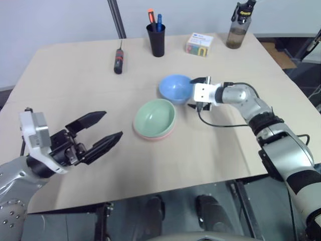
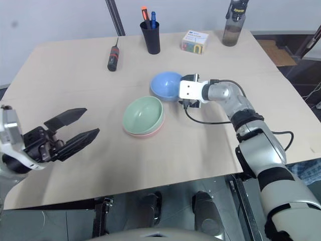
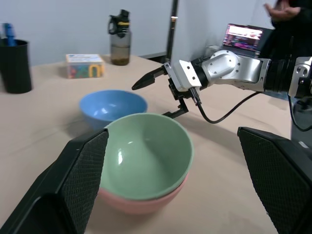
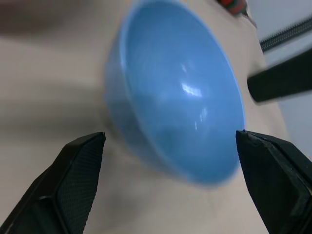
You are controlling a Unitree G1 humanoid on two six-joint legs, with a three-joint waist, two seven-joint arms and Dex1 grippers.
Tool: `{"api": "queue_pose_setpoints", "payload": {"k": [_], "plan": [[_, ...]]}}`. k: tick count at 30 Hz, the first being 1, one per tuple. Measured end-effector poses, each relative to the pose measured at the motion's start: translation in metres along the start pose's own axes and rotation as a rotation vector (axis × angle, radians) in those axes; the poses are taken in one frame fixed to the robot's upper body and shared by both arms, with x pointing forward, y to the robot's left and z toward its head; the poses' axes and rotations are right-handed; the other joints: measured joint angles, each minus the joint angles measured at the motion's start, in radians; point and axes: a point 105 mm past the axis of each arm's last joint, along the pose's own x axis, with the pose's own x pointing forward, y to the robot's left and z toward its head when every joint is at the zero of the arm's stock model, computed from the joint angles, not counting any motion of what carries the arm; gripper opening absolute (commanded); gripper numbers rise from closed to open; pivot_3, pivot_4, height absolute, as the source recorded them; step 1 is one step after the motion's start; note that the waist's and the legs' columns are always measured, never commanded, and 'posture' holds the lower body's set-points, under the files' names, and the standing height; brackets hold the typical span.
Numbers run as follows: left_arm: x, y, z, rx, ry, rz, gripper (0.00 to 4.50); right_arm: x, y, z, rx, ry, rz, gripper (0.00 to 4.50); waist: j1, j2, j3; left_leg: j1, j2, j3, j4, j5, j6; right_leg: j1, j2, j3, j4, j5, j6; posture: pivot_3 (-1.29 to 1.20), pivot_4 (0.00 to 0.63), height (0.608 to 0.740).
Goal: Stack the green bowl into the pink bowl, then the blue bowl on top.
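On the pale tabletop (image 1: pixel 75 85), my open right gripper (image 3: pixel 158 95) straddles the light, slick blue bowl (image 1: pixel 175 88); I'd pinch its thin rim.

Green bowl (image 1: pixel 154 117) nested in pink bowl (image 1: pixel 150 135); blue bowl (image 1: pixel 175 88) upright just behind.

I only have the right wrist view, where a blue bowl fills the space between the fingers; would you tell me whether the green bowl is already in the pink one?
Observer: Yes, the green bowl sits nested inside the pink bowl, near the table's middle.
Operator: Where is the blue bowl relative to that stack?
Observer: The blue bowl stands on the table just beyond the stack, toward the pen cup.
Operator: And the other arm?
Observer: The left claw hangs open off to the left of the stack, holding nothing.
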Motion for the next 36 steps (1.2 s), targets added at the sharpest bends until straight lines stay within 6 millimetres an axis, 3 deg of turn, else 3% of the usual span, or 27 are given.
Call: {"api": "queue_pose_setpoints", "payload": {"k": [3, 5, 9, 14, 18, 23, 26, 31, 36], "plan": [[-0.002, 0.0, 0.004, 0.003, -0.012, 0.012, 4.5, 0.003, 0.007, -0.004, -0.022, 0.02, 0.023, 1.99, 0.0, 0.0, 0.0, 0.0, 0.0, 0.0, 0.0, 0.0, 0.0, 0.0, 0.0, 0.0, 0.0, 0.0, 0.0, 0.0, 0.15, 0.74], [-0.001, -0.003, 0.005, 0.005, -0.018, 0.003, 4.5, 0.003, 0.009, -0.007, -0.029, 0.036, 0.029, 1.55, -0.003, 0.0, 0.0, 0.0, 0.0, 0.0, 0.0, 0.0, 0.0, 0.0, 0.0, 0.0, 0.0, 0.0, 0.0, 0.0, 0.15, 0.74], [0.0, -0.002, 0.006, 0.006, -0.02, 0.012, 4.5, 0.004, 0.013, -0.006, -0.042, 0.03, 0.054, 0.03, -0.006, 0.001, 0.0, 0.001, 0.0, 0.0, 0.0, 0.0, 0.0, 0.0, 0.0, 0.0, 0.0, 0.0, 0.0, 0.0, 0.15, 0.74], [0.0, -0.002, 0.006, 0.005, -0.023, 0.013, 4.5, 0.002, 0.016, -0.001, -0.046, -0.002, 0.104, 0.03, -0.004, 0.001, 0.0, 0.001, 0.0, 0.0, 0.0, 0.0, 0.0, 0.0, 0.0, 0.0, 0.0, 0.002, 0.003, 0.0, 0.15, 0.74], [0.001, -0.003, 0.004, 0.008, -0.024, 0.007, 4.5, -0.005, 0.007, 0.011, 0.016, -0.093, 0.118, 0.03, -0.004, 0.001, 0.001, 0.001, 0.0, 0.0, 0.0, 0.0, 0.0, 0.0, 0.001, 0.0, 0.0, 0.003, 0.003, 0.0, 0.15, 0.74], [0.0, -0.003, -0.004, 0.058, -0.025, 0.023, 4.5, -0.023, -0.018, 0.057, 0.086, -0.325, 0.142, 0.03, -0.003, 0.003, 0.002, 0.001, 0.001, 0.0, -0.001, 0.0, 0.0, 0.0, 0.001, 0.0, 0.0, 0.003, 0.004, 0.0, 0.15, 0.74], [-0.013, -0.001, -0.012, 0.037, -0.117, 0.029, 4.5, -0.042, -0.012, 0.087, 0.091, -0.425, 0.192, 0.03, 0.003, 0.003, 0.002, 0.0, 0.001, -0.001, -0.001, 0.0, 0.0, 0.0, 0.001, -0.001, 0.0, 0.003, 0.003, 0.0, 0.15, 0.74], [-0.028, -0.007, -0.018, -0.007, -0.072, -0.101, 4.5, -0.059, -0.007, 0.133, 0.066, -0.506, 0.243, 0.03, 0.003, 0.003, 0.002, 0.002, 0.002, -0.001, 0.0, 0.0, -0.001, 0.0, 0.002, -0.001, 0.001, 0.0, -0.001, 0.0, 0.15, 0.74], [-0.048, -0.001, -0.014, -0.034, -0.054, -0.138, 4.5, -0.062, -0.002, 0.14, 0.054, -0.48, 0.274, 0.03, 0.002, 0.003, 0.001, 0.001, 0.002, 0.0, 0.0, 0.0, -0.001, 0.0, 0.001, -0.001, 0.001, 0.001, -0.001, 0.0, 0.15, 0.74]]}}
